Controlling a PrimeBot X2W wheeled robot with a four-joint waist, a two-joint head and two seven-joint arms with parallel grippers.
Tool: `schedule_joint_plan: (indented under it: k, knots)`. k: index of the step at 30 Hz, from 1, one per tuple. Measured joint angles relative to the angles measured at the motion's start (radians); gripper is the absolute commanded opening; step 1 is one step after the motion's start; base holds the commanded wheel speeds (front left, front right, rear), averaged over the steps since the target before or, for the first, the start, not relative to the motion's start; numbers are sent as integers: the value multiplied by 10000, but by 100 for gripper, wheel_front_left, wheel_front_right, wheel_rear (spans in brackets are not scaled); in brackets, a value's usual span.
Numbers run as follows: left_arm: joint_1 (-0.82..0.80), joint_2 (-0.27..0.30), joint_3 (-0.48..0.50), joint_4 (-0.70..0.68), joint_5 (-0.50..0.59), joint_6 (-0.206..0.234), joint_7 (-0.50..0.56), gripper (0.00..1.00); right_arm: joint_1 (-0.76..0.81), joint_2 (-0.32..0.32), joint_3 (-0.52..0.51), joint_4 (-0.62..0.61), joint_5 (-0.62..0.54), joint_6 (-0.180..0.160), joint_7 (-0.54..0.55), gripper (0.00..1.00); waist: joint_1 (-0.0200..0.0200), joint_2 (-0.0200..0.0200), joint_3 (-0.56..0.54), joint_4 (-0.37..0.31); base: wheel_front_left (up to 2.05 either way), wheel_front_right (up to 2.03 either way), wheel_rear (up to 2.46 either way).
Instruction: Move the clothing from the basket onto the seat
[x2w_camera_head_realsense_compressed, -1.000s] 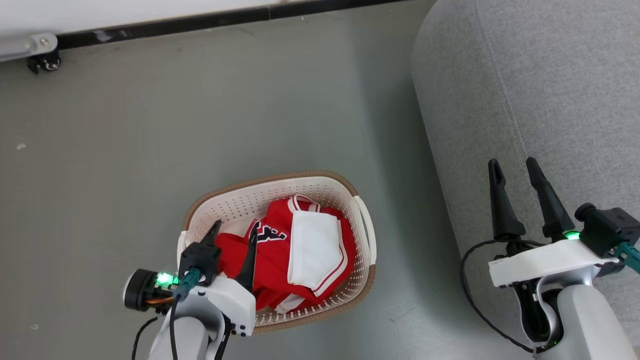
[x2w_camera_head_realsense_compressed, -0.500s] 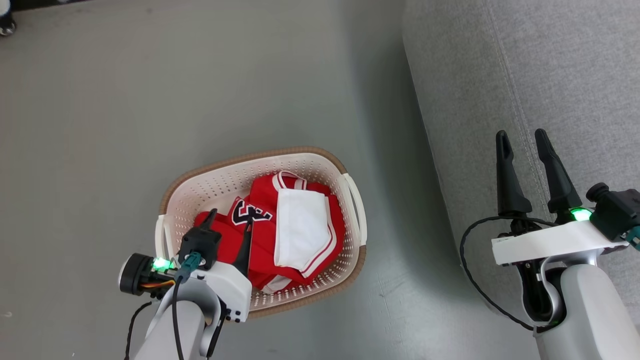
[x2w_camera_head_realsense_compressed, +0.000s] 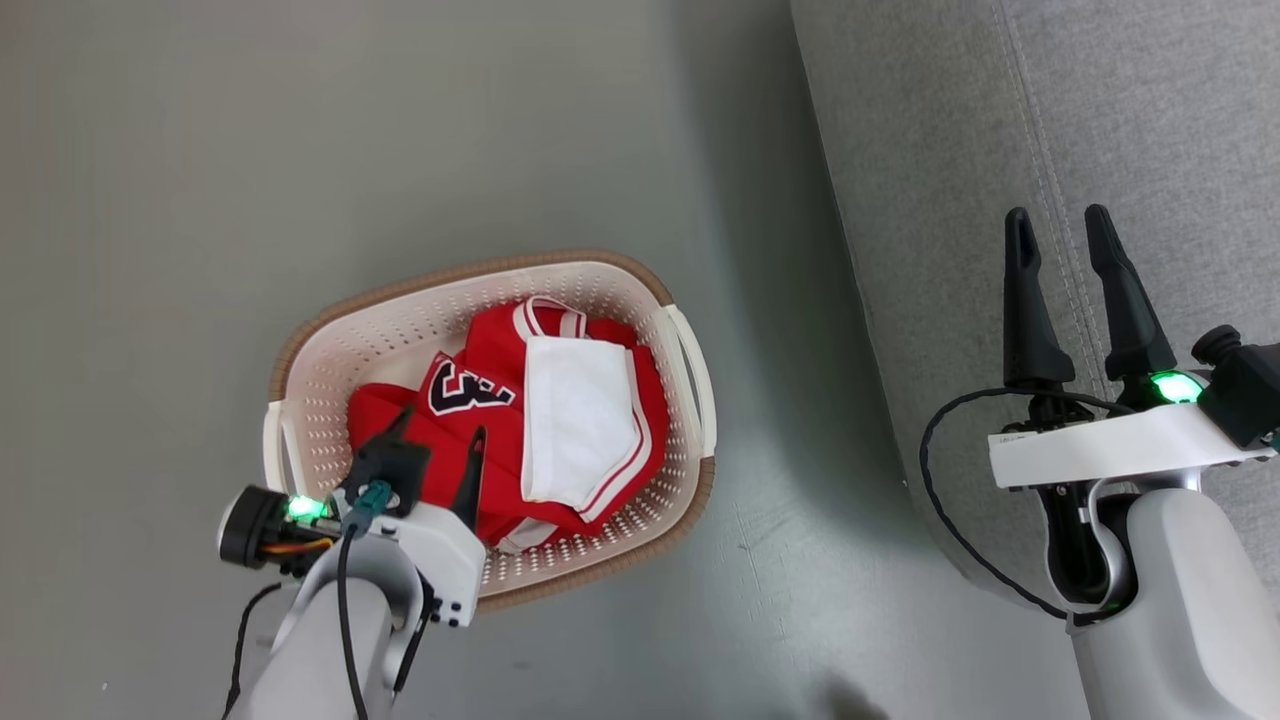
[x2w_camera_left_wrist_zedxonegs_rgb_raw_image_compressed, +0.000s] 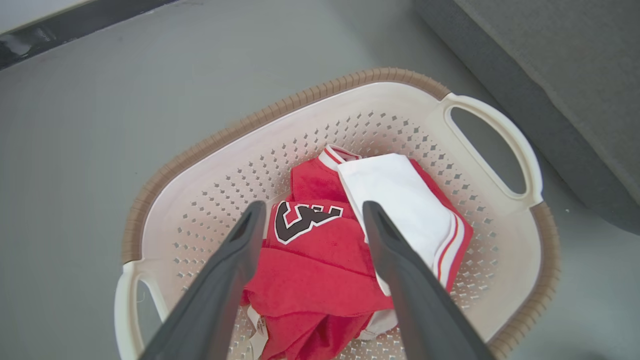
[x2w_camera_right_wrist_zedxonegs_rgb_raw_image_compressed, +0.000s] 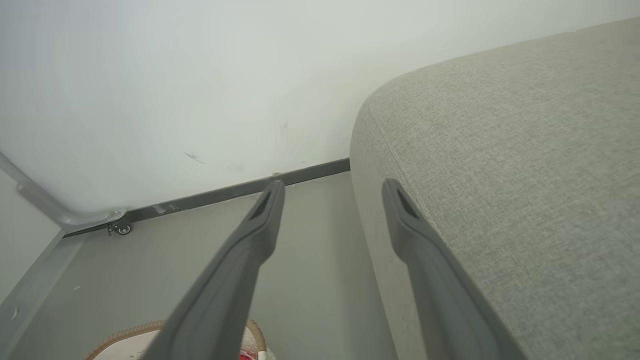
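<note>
1. The left gripper (x2w_camera_head_realsense_compressed: 440, 430), fingers spread and empty, hovers above the clothing (x2w_camera_head_realsense_compressed: 585, 440) heaped inside the basket (x2w_camera_head_realsense_compressed: 480, 268). A shallow pinch may lift only one layer.
2. A fingertip could catch the basket's perforations and drag it.
3. The right gripper (x2w_camera_head_realsense_compressed: 1058, 220), also spread and empty, hangs right of the basket, over the seat (x2w_camera_head_realsense_compressed: 1150, 120).

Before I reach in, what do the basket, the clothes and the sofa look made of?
Basket: looks like rigid cream plastic, smooth, punched with holes; brown ribbed rim mimics weave. Clothes: soft red and white fabric, creased and limp; the knit is too fine to tell. Sofa: grey woven upholstery, matte, coarse weave and stitched seam visible.
</note>
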Motion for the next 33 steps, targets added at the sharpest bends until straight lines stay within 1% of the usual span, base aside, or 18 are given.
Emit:
schedule_joint_plan:
  k: [13, 18, 24, 27, 33]
  knots:
    - [-627, -27, -259, 541, 265, -17, 0, 100, -662, -2, -29, -21, 54, 0, -196, 100, 0, 0, 714, -294, 0, 0, 0]
    - [-854, -23, -374, 825, 336, -127, 0, 100, -989, -2, 54, -2, 102, -2, -234, 100, 0, 0, 981, -399, 0, 0, 0]
    - [-1017, -23, -504, 1273, 391, -368, 2, 100, -1325, 0, 301, -10, 148, 0, -309, 100, 0, 0, 1275, -502, 0, 0, 0]
    - [-1207, -33, -539, 1365, 403, -368, 2, 100, -1445, -8, 305, -6, 198, 0, -314, 100, 0, 0, 1416, -553, 0, 0, 0]
    - [-1320, -33, -558, 1647, 403, -533, 2, 100, -1532, -6, 330, 44, 199, 0, -326, 100, 0, 0, 1687, -667, 0, 0, 0]
